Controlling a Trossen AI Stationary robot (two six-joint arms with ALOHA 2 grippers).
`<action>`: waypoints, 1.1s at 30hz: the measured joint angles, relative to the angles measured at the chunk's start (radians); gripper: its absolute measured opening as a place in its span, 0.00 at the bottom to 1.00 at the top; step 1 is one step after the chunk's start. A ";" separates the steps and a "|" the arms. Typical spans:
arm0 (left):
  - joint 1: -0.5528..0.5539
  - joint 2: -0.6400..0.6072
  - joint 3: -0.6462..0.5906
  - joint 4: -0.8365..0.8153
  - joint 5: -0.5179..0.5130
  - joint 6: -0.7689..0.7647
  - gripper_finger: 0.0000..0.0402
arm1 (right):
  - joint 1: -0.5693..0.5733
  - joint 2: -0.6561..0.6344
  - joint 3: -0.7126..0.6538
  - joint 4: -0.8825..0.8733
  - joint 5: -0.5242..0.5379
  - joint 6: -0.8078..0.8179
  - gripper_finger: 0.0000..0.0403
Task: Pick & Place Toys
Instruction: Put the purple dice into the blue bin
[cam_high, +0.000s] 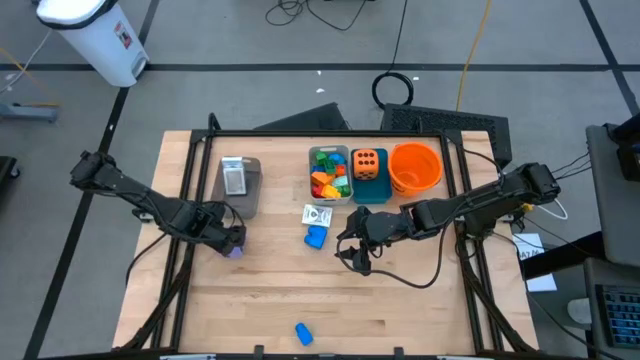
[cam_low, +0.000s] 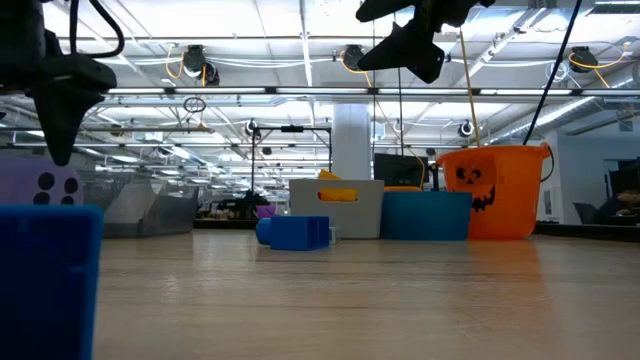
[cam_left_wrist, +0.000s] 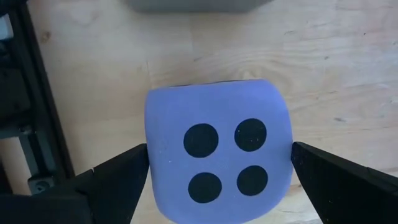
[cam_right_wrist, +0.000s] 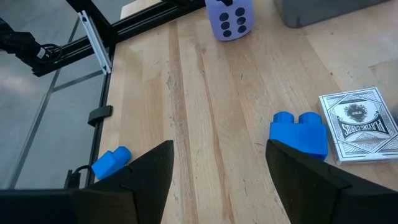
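Purple die (cam_left_wrist: 217, 158) on table (cam_high: 400, 300) at left, just near of grey bin (cam_high: 238, 185), sits squarely between spread fingers of left tool (cam_high: 232, 240), not yet clamped; right tool (cam_high: 352, 252) open, empty, mid-table near blue brick (cam_high: 316, 237).

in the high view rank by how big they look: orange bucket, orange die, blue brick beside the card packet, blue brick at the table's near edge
1. orange bucket
2. orange die
3. blue brick beside the card packet
4. blue brick at the near edge
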 joint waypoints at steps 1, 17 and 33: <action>0.004 0.000 0.000 0.000 0.000 0.011 0.99 | -0.001 0.000 0.000 0.000 0.000 0.000 0.61; 0.060 0.124 0.004 0.009 0.098 0.131 0.99 | -0.002 0.000 0.000 0.000 0.000 -0.004 0.61; 0.059 0.132 0.000 0.050 0.102 0.183 0.99 | -0.002 0.000 0.000 0.000 0.000 -0.001 0.61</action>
